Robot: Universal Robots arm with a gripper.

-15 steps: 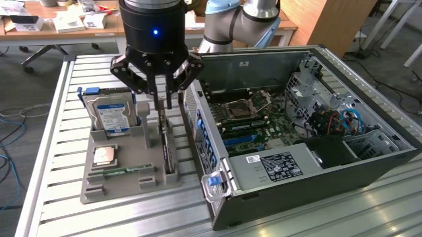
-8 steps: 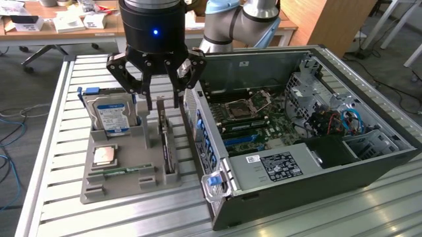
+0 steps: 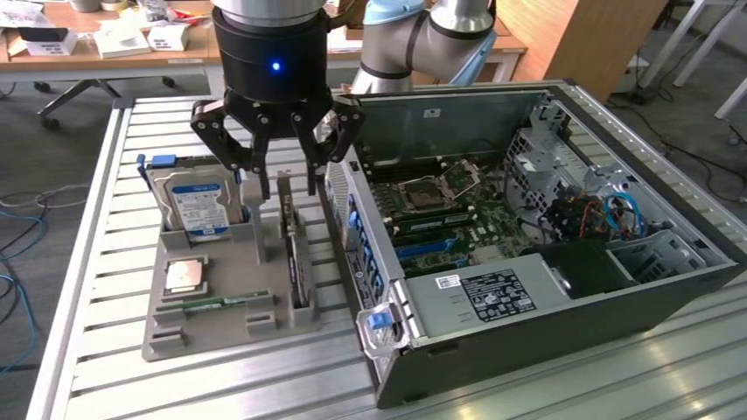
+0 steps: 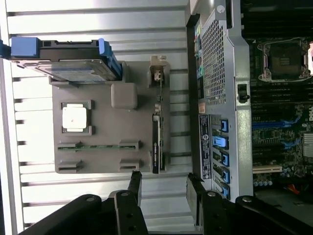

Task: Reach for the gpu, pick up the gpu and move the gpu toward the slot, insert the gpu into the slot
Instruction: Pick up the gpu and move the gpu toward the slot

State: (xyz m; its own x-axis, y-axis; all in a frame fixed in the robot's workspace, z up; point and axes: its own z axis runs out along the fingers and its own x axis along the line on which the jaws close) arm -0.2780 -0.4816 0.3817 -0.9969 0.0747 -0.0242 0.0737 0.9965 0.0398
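The gpu (image 3: 296,258) stands on edge in the grey holder (image 3: 210,337) on the slatted metal table (image 3: 94,262), beside the open computer case (image 3: 526,350), with the gripper (image 3: 280,179) spread empty just above it and cluttered wooden desks (image 3: 82,59) behind.

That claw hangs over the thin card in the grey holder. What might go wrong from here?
1. The gpu stands on its thin edge in the grey holder; if the open gripper comes down off-centre, a finger may strike the card's top.
2. The hard drive and the computer case stand on either side of it, so a finger could bump one.
3. The blue slot sits among crowded parts; a tilted card might jam.
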